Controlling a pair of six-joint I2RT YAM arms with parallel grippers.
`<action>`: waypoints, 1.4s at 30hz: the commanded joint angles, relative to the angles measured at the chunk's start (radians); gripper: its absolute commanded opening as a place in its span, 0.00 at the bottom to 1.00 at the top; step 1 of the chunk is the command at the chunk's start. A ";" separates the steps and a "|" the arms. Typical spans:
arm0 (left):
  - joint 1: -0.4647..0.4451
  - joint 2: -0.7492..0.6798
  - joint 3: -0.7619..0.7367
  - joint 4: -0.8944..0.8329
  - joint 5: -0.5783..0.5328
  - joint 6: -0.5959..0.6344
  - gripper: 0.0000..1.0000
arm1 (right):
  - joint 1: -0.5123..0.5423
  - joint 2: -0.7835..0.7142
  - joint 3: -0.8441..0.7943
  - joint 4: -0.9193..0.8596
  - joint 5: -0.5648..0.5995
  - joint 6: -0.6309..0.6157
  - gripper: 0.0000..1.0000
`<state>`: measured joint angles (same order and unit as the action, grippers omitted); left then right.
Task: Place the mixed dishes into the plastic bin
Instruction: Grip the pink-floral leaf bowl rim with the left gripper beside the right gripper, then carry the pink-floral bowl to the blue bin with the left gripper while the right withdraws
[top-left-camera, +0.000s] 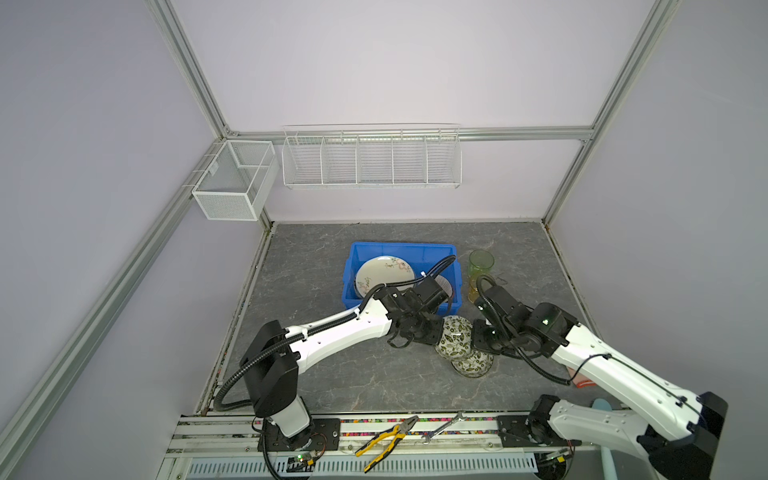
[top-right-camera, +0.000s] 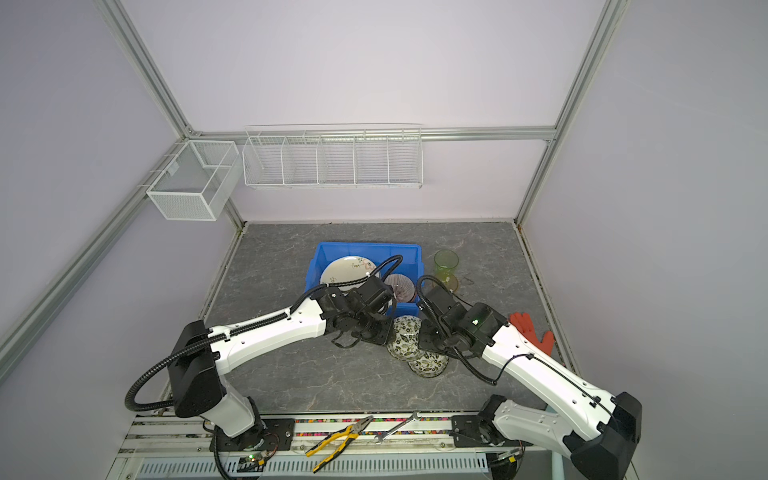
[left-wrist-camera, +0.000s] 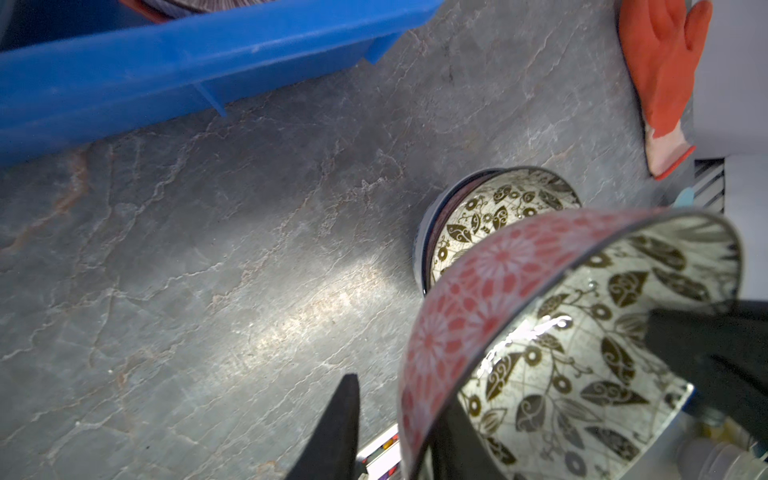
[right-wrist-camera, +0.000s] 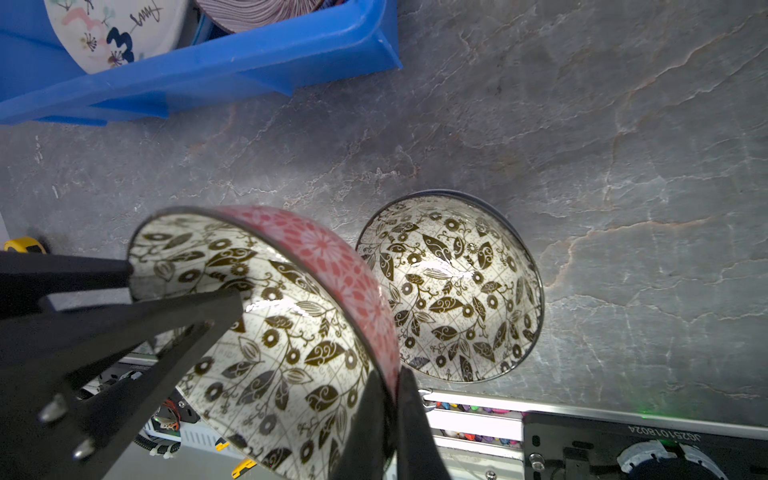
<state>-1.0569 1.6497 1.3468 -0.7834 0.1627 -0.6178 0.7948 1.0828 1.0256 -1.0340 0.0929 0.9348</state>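
Handover imo: right gripper (right-wrist-camera: 390, 386) pinching red leafy bowl (right-wrist-camera: 291, 332) rim; left gripper (left-wrist-camera: 399, 395) straddles it, part-open, no grip yet. Next: left clamps, right lets go, bin (top-left-camera: 403, 248) at 11 o'clock.

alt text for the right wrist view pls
The right tool pinches the rim of a red-sided leafy bowl, tilted above the table, while the left tool straddles its opposite rim. A second leafy bowl sits on the table beside it; the blue bin beyond holds a plate and striped bowl.
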 joint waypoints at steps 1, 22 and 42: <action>-0.005 0.025 0.033 -0.010 0.005 0.009 0.18 | 0.005 -0.014 0.027 -0.001 0.018 0.015 0.07; 0.038 0.084 0.191 -0.142 -0.067 0.064 0.00 | 0.011 -0.167 0.016 -0.085 0.096 0.048 0.82; 0.284 0.326 0.581 -0.322 -0.106 0.166 0.00 | 0.012 -0.413 -0.058 -0.199 0.116 0.135 0.88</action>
<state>-0.7803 1.9484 1.8519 -1.0672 0.0628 -0.4828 0.8013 0.6861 0.9852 -1.2049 0.1917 1.0294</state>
